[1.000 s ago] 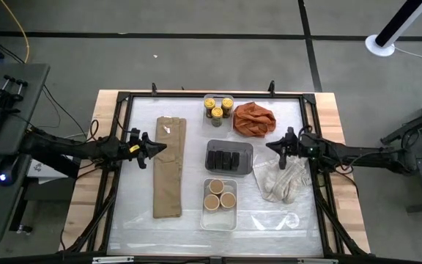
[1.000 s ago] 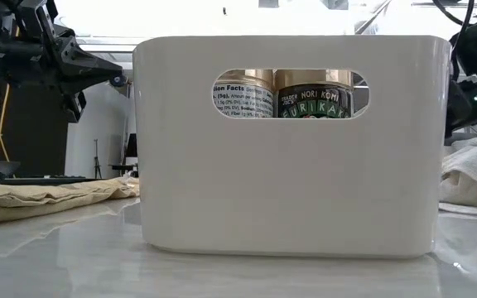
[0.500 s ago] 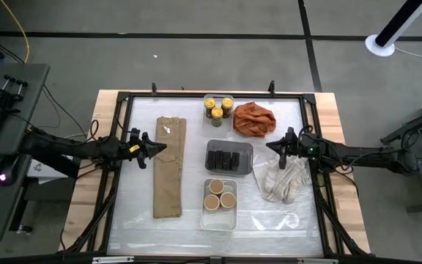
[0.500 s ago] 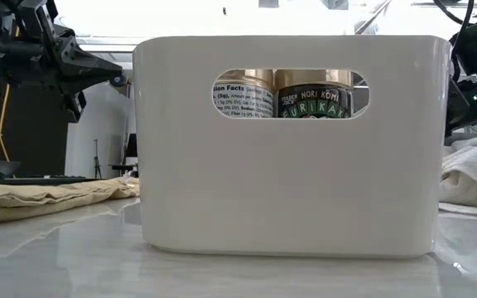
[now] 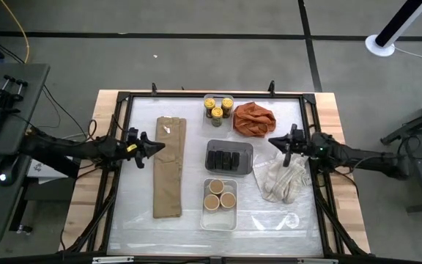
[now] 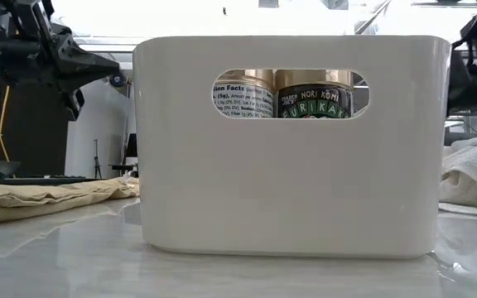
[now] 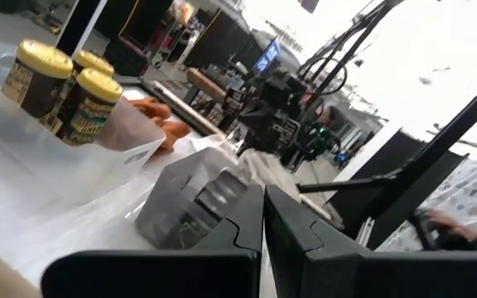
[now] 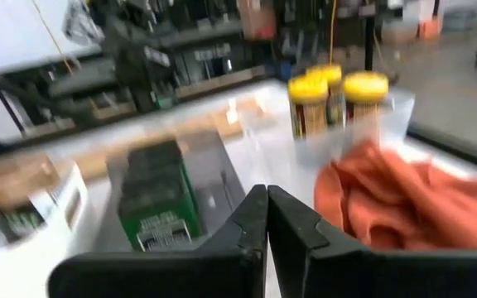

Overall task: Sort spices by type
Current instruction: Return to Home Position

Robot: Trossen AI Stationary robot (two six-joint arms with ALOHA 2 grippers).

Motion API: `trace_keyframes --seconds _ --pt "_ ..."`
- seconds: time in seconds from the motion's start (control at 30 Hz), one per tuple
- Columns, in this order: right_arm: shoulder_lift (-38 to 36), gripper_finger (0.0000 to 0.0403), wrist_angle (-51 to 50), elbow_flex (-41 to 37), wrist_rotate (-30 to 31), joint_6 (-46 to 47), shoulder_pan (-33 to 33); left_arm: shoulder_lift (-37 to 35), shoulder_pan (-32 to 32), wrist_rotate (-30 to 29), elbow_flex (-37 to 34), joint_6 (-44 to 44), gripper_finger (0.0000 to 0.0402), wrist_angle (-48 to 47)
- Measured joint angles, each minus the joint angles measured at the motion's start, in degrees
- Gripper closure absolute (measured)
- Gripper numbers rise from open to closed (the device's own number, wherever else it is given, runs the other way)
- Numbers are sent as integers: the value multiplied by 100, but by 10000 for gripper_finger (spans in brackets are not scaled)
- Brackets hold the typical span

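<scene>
Three yellow-lidded jars [image 5: 217,108] stand in a clear tray near the far edge; they also show in the left wrist view [image 7: 56,83] and the right wrist view [image 8: 334,99]. Four dark tins [image 5: 228,159] sit in a grey tray at the middle, also seen as tins [image 8: 156,203]. The tan-topped tubs [image 5: 219,199] stand in a white tray near the front, and two tubs [image 6: 288,95] show through its handle hole. My left gripper [image 5: 160,145] hovers shut over the table's left side, my right gripper [image 5: 272,141] shut on the right. Neither touches anything.
A folded tan cloth [image 5: 170,167] lies lengthwise left of the trays. An orange cloth [image 5: 253,119] is bunched beside the jars. A crumpled white cloth [image 5: 284,180] lies under the right arm. The white tray's wall [image 6: 288,182] fills the low view. A black frame [image 5: 123,99] rims the table.
My right arm has drawn back a little toward the table's right edge and risen slightly, still shut. My left gripper has shifted only slightly. None of the containers or cloths has moved.
</scene>
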Motion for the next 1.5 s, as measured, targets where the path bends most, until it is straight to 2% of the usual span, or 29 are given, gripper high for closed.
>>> trace_keyframes --seconds 0.23,0.47,1.0,1.5 --pt "-1073 399 36 3 -1 -1 0 -817 13 0 0 -1 401 -299" --pt "-1068 398 228 -4 4 1 122 -1612 55 -11 2 1 401 -366" --pt "-1068 398 57 -7 -20 1 836 -1603 116 -6 4 1 401 -304" --pt "-1026 398 58 -9 -20 1 881 -1601 123 2 4 1 401 -310"
